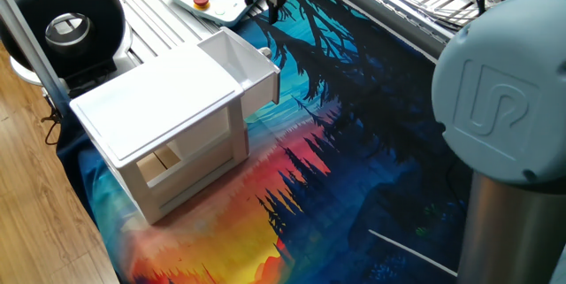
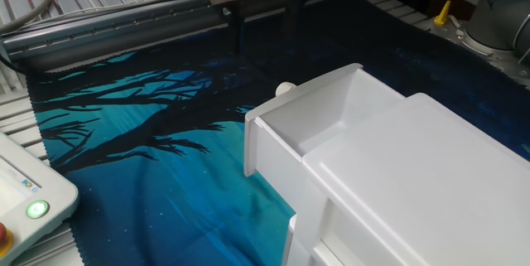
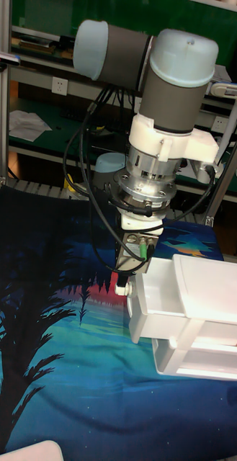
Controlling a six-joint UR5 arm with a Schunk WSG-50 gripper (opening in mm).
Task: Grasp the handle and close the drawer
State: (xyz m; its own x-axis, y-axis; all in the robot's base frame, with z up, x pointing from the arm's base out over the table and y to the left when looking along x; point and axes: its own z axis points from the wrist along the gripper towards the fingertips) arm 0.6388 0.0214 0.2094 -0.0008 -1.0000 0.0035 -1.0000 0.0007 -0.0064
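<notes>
My claw (image 2: 262, 30) hangs over the printed mat on the worktop (image 2: 124, 133) with its two fingers (image 2: 238, 34) apart and nothing between them, out in front of the drawer (image 2: 310, 129), which stands pulled open from the white cabinet (image 1: 168, 125). The handle (image 2: 284, 89) is the small round knob on the drawer's front panel, lying nearer the cabinet and lower than the claw, not touching it. I judge I must come down and toward the panel so the fingers straddle the knob, then push along the drawer's slide into the cabinet.
</notes>
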